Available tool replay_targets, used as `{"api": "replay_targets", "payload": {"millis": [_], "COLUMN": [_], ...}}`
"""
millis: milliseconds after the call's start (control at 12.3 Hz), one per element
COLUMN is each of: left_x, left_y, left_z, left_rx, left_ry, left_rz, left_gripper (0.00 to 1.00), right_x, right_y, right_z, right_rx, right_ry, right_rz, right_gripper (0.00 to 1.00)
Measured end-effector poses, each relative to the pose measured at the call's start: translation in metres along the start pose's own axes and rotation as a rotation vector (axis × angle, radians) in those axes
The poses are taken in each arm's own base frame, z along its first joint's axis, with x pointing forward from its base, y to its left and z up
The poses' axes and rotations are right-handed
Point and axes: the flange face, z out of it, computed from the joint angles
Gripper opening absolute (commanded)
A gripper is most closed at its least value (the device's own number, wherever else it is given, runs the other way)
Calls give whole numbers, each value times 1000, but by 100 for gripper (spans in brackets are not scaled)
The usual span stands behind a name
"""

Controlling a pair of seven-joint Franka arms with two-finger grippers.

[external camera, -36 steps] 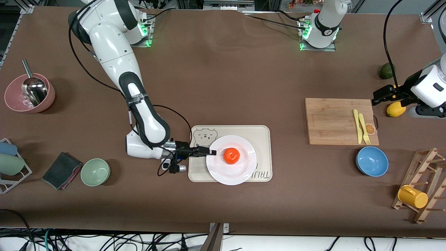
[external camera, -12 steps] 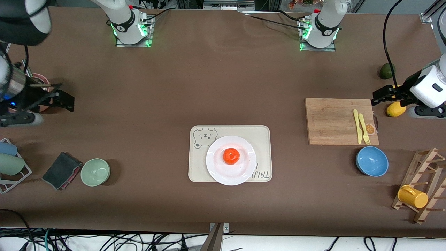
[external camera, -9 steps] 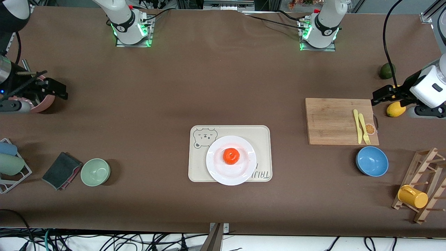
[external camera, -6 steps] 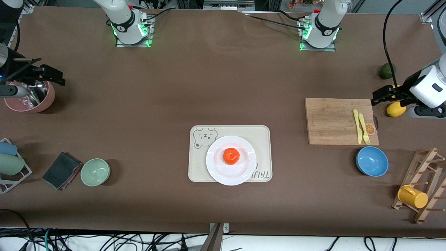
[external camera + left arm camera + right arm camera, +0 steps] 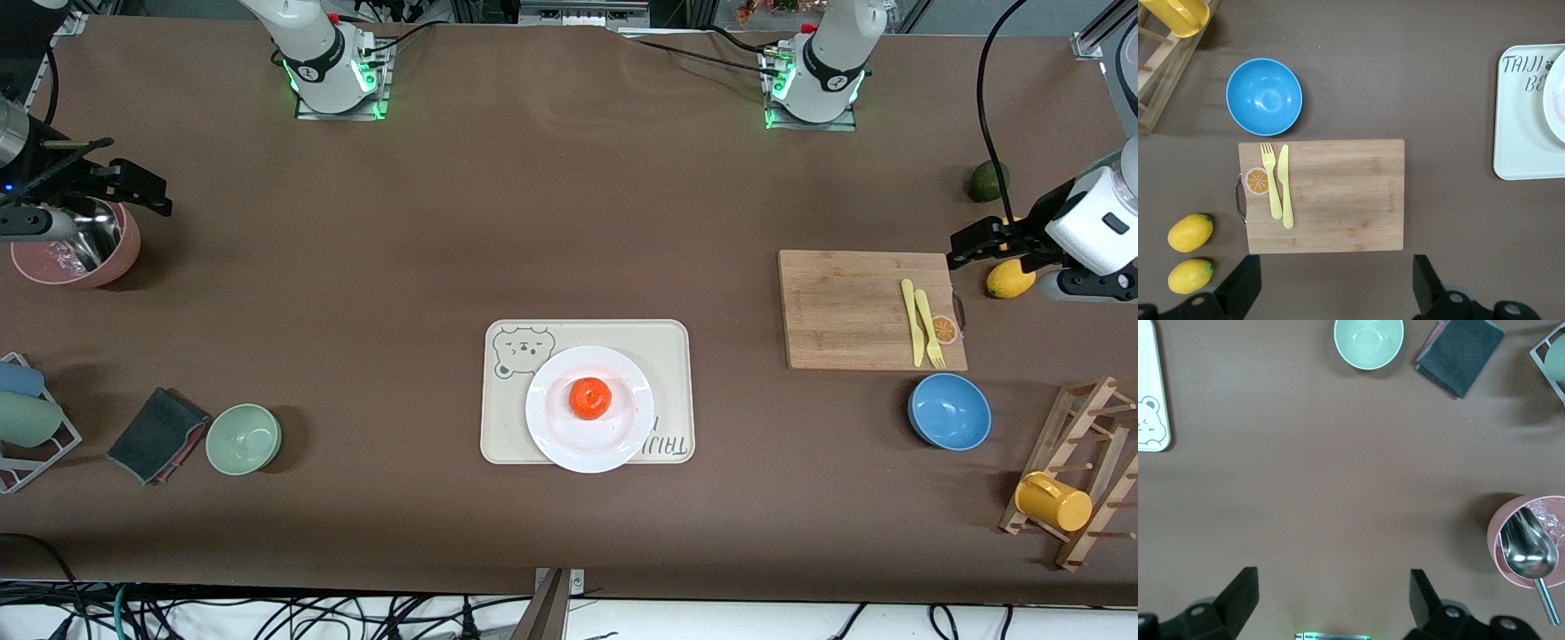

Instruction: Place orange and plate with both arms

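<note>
Orange: centred on plate, which sits on the cream tray mid-desk; placing looks complete. Right tool: released, empty, over the pink bowl. Left tool: released, empty, waiting over the lemons, clear of the plate

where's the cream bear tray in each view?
Front: cream tray mid-table, under the plate holding the orange.
Left wrist: tray edge with lettering, plate sliver.
Right wrist: only its bear corner.
Shared landmark: the tray itself.
</note>
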Motion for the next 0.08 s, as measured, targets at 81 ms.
{"api": "replay_targets", "payload": {"millis": [81], "left_x": [0], "left_y": [0], "left_z": [0], "left_rx": [0], "left_ry": [0], "left_rz": [0], "left_gripper": [100], "right_x": [0], "right_y": [-6], "right_z": [-1], "right_rx": [-1], "right_ry": [1], "right_rz": [-9], "right_gripper": [100]}}
